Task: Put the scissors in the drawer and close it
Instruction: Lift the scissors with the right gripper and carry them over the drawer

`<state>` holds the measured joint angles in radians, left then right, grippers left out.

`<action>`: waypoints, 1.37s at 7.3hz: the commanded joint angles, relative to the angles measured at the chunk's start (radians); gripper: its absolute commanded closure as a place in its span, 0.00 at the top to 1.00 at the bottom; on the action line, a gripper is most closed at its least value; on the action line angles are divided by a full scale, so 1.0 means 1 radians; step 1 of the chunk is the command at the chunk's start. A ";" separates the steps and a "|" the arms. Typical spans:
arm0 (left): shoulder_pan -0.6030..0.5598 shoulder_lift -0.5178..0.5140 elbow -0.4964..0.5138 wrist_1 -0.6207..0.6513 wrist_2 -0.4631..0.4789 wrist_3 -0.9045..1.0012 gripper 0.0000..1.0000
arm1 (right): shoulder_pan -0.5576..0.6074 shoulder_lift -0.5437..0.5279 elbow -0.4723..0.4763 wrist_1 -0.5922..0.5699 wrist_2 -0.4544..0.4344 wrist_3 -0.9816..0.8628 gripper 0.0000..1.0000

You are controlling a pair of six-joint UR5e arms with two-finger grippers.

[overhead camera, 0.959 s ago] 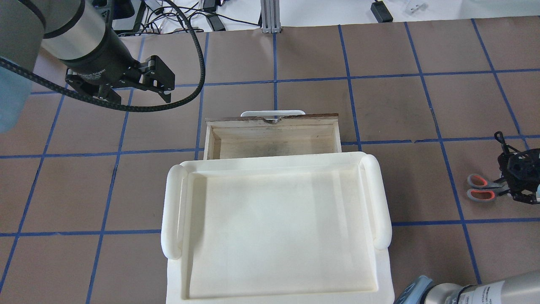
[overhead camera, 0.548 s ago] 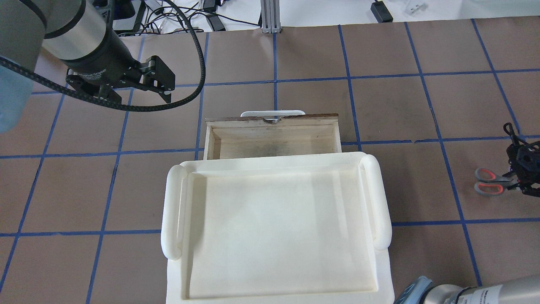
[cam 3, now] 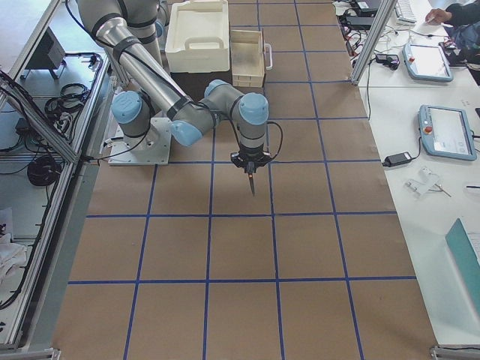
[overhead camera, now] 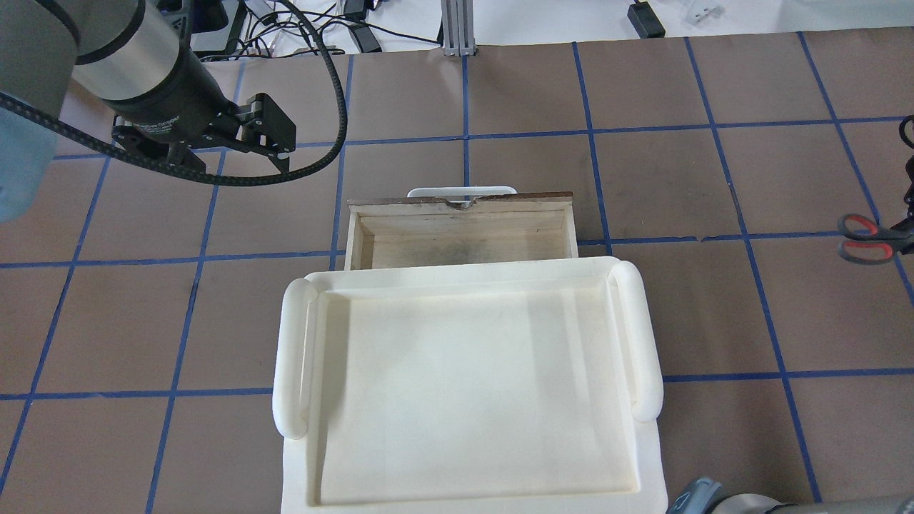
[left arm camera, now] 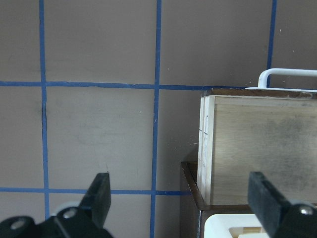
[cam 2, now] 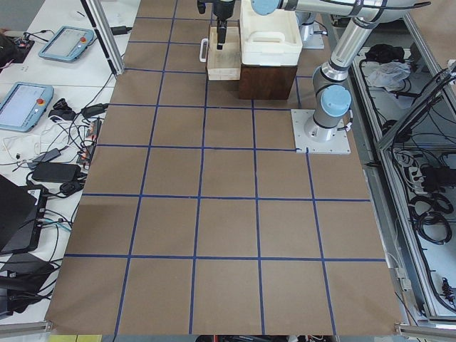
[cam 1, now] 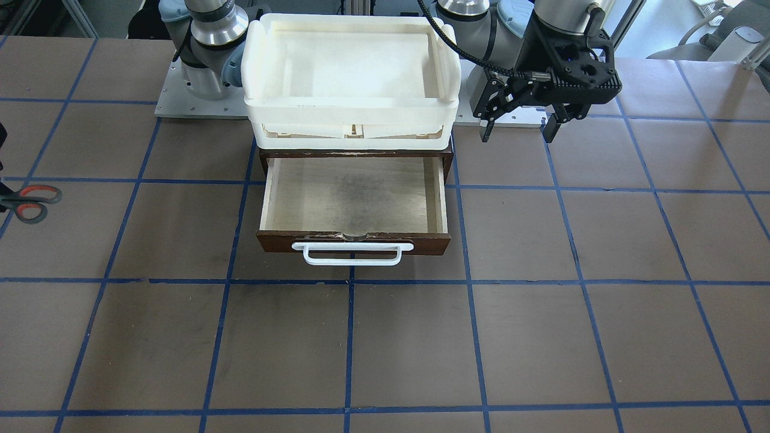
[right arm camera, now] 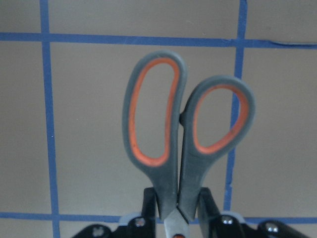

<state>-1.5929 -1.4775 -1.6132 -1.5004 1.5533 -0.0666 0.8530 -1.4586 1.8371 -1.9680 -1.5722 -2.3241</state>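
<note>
My left pincer (cam 1: 516, 133) hangs spread above the counter (overhead camera: 714, 178). Just to its right the drawer (overhead camera: 464, 207) stands open, under a white tray (overhead camera: 293, 357). Well apart on the right, my right pincer (right arm camera: 177, 208) pinches the scissors (right arm camera: 178, 158) near the pivot, handles pointing out ahead of it.

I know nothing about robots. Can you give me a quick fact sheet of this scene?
drawer: dark brown wooden drawer with white bar handle, pulled open, nothing inside
scissors: small scissors with grey-and-orange loop handles, clamped near the pivot, handles sticking out
right gripper: shut on the scissors, well off to the drawer's side
left gripper: open, holding nothing, beside the drawer
above drawer: white plastic tray
remaining: scissors not yet in drawer
</note>
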 commanded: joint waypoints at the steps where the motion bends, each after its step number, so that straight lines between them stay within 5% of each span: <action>1: 0.001 0.002 -0.001 0.000 -0.001 0.001 1.00 | 0.076 -0.012 -0.154 0.189 -0.015 0.087 0.00; 5: 0.002 0.006 -0.001 -0.001 -0.001 0.001 1.00 | 0.471 -0.065 -0.248 0.388 -0.005 0.513 0.00; 10: 0.002 0.006 0.001 -0.001 -0.001 0.001 1.00 | 0.958 0.042 -0.289 0.250 0.031 1.142 0.00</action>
<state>-1.5907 -1.4720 -1.6130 -1.5012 1.5523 -0.0659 1.6850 -1.4567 1.5625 -1.6718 -1.5420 -1.3373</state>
